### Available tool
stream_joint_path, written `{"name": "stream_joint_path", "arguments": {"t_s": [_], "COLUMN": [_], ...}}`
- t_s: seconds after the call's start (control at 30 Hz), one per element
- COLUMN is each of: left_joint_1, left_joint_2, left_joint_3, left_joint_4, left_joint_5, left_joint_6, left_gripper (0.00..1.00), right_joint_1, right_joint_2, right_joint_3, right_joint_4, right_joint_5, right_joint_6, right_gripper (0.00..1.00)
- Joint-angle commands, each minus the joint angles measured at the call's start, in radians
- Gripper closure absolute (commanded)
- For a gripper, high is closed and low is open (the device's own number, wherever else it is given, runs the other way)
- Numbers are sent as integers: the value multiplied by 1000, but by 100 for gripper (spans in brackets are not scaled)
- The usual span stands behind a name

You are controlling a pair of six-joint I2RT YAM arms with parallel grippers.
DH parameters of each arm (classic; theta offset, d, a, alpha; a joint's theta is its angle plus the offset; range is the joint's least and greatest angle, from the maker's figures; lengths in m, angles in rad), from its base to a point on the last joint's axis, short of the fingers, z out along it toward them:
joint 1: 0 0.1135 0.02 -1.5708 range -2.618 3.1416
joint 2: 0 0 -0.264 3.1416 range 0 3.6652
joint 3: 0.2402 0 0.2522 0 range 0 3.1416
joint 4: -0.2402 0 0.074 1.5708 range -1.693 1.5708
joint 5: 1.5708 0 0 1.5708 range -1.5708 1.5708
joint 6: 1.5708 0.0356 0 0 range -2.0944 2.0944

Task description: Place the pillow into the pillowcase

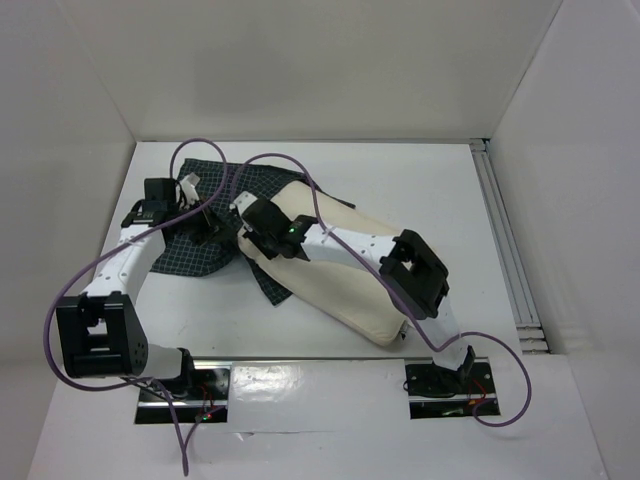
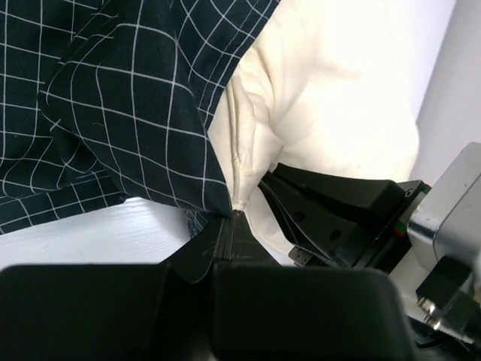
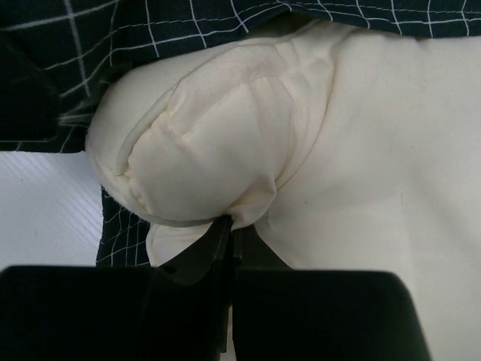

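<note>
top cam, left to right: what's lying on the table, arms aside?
pillowcase → pillow → metal rail

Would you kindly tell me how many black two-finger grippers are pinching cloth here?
2. The left gripper is shut on the edge of the dark grid-checked pillowcase; the right gripper is shut on a corner of the soft cream-white pillow.

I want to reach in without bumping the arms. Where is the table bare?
Bare: the table at its far-right corner, between the pillow and the side rail, and the near strip in front of the pillowcase. Crowded: centre-left, where the left arm, right arm and purple cable cross the cloth.
</note>
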Motion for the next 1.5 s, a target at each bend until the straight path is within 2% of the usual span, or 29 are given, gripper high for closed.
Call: {"name": "stream_joint_path", "arguments": {"t_s": [0.0,0.17,0.2,0.23,0.3,0.33,0.5,0.53,0.6,0.7,0.8,1.07,1.1,1.13,1.17,1.23,1.47], "left_joint_1": [30,40,40,40,49,49,40,40,12,-29,-71,-124,-124,-124,-124,-124,-124], "left_joint_2": [-97,-123,-112,-102,-82,-66,-3,17,105,194,216,299,314,314,314,325,262], "left_joint_3": [-31,-5,13,33,74,84,143,154,212,251,265,305,314,314,314,335,374], "left_joint_4": [143,130,110,86,53,44,44,44,0,-45,-69,-117,-117,-117,-117,-117,-117], "left_joint_5": [106,105,90,79,48,36,-36,-58,-85,-154,-213,-296,-296,-283,-270,-257,-156], "left_joint_6": [-74,-19,-7,4,28,29,53,65,105,128,128,119,119,119,119,110,110], "left_gripper": [100,100,94,73,56,52,50,41,33,33,44,45,48,53,66,100,100], "right_joint_1": [-8,-27,-27,-27,-27,-27,-27,-27,-27,-36,-36,-45,-45,-45,-45,-45,-45], "right_joint_2": [-8,-17,-28,-41,-54,-54,-65,-74,-83,-94,-94,-103,-103,-103,-103,-94,-94], "right_joint_3": [-56,-75,-75,-89,-102,-116,-126,-138,-148,-159,-159,-159,-159,-159,-149,-149,-139], "right_joint_4": [-31,-2,-2,24,43,52,61,73,86,95,95,95,95,95,95,95,95], "right_joint_5": [31,22,7,6,-21,-33,-44,-44,-44,-53,-43,-52,-52,-52,-52,-52,-41], "right_joint_6": [17,17,17,17,17,17,8,8,8,8,8,17,17,17,17,17,17], "right_gripper": [100,100,100,100,100,100,100,100,100,100,100,100,100,100,100,100,100]}}
